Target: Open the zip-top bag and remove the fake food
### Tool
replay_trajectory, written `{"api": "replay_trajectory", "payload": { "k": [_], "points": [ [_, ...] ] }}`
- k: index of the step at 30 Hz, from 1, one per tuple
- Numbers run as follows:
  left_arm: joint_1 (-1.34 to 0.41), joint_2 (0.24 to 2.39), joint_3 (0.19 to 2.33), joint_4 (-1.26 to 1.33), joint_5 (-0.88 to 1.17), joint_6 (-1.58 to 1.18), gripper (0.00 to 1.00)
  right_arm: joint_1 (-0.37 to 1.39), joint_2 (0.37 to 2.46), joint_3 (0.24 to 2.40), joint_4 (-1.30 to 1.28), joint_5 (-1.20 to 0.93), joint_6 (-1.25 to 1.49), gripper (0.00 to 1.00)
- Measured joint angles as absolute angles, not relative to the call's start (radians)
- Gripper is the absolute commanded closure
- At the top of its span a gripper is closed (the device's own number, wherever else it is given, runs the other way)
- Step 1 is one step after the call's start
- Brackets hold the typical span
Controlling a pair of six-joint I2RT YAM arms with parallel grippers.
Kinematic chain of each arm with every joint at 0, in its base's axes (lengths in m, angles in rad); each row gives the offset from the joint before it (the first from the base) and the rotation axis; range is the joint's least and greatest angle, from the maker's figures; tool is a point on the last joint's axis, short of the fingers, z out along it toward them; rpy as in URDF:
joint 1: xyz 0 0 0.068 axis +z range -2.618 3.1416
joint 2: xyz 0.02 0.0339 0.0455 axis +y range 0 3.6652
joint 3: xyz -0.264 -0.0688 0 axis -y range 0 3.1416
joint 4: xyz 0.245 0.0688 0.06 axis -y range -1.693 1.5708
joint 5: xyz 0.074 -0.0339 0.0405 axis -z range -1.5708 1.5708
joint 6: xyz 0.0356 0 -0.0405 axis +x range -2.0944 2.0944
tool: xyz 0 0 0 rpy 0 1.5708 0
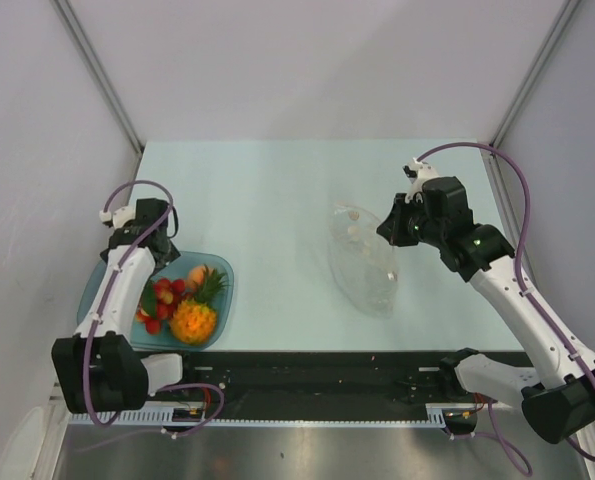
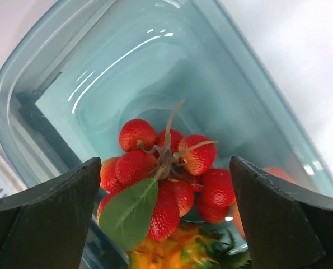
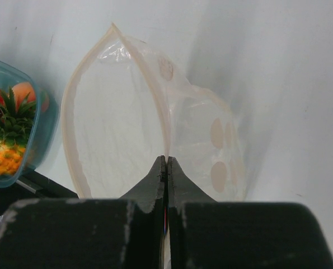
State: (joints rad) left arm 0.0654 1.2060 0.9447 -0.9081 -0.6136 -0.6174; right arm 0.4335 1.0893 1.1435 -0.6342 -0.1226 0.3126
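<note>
The emptying looks all but finished. The bag (image 1: 363, 262) hangs above the counter (image 1: 267, 190) right of centre, well apart from the tray (image 1: 224, 296) at the left edge, and nothing shows inside it. Its mouth gapes in a wide oval with a pale zip strip round the rim, and its clear, crumpled walls carry a few pale dots. The right fingers (image 3: 162, 180) are clenched, apparently pinching the near lip of the bag. The toy food (image 1: 182, 302) sits in the tray: a bunch of red berries with a green leaf, a pineapple (image 1: 193, 321) and an orange piece. The left fingers (image 2: 54, 218) hang spread wide over the berries, grasping nothing. The next move probably calls for letting go of the lip and lifting both arms clear.
</note>
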Motion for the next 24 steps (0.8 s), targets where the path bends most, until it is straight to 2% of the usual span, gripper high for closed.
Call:
{"api": "replay_trajectory", "payload": {
  "k": [8, 12, 18, 24],
  "points": [
    [0.039, 1.153, 1.070, -0.955, -0.519, -0.706, 0.00, 0.420, 1.111, 1.157, -0.649, -0.097, 0.300, 1.00],
    [-0.096, 1.127, 1.148, -0.963, -0.501, -0.737, 0.00, 0.389, 1.120, 1.187, -0.683, -0.046, 0.277, 1.00],
    [-0.283, 1.133, 1.241, -0.938, -0.463, -0.750, 0.01, 0.347, 1.122, 1.264, -0.741, 0.131, 0.205, 1.00],
    [-0.379, 1.140, 1.222, -0.772, -0.249, -0.688, 0.00, 0.345, 1.147, 1.280, -0.752, 0.353, 0.108, 0.98]
  ]
}}
